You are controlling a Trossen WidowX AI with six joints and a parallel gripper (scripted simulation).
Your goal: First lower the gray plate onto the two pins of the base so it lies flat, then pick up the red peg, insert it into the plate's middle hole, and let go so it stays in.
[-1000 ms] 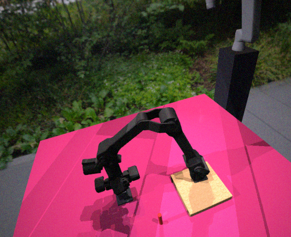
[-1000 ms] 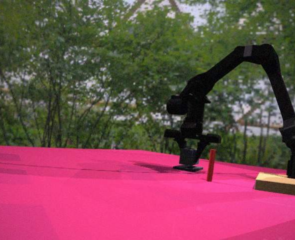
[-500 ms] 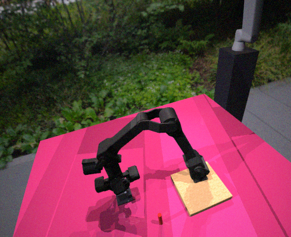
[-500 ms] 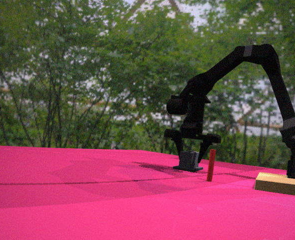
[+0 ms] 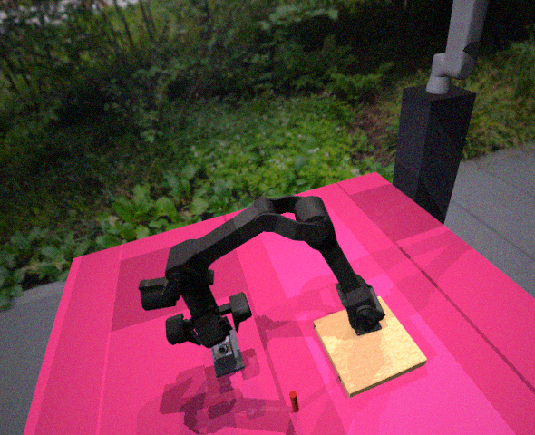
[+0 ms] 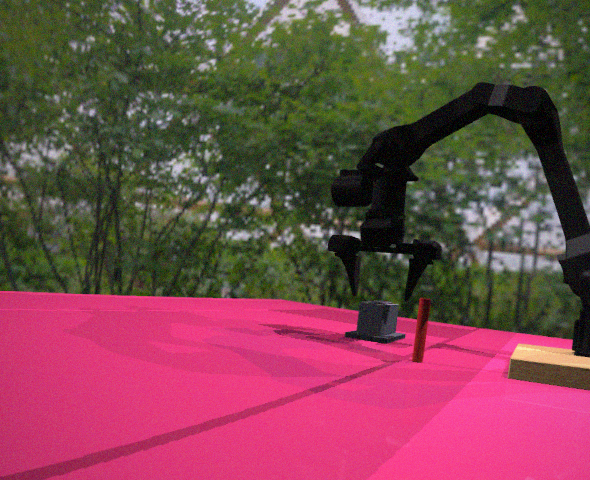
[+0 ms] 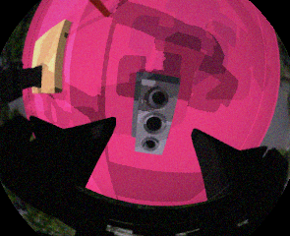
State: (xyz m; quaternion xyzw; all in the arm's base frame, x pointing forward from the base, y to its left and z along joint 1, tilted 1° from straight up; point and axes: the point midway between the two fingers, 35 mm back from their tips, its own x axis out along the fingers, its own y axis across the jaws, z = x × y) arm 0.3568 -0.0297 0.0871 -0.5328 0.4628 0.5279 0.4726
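Observation:
The gray plate [image 5: 225, 352] [image 6: 377, 318] [image 7: 154, 118] lies on the dark base [image 6: 375, 337] on the pink table, its holes facing up in the wrist view. My gripper [image 6: 383, 289] [image 7: 155, 128] is open and empty, fingers spread to either side just above the plate, not touching it. The red peg [image 5: 293, 401] [image 6: 420, 329] [image 7: 96, 2] stands upright on the table, apart from the plate, toward the front in the top view.
The arm's foot stands on a tan wooden board [image 5: 375, 355] [image 6: 559, 366] [image 7: 52, 58] to the right of the plate. A dark pillar [image 5: 429, 149] with a gray arm stands beyond the table's far right corner.

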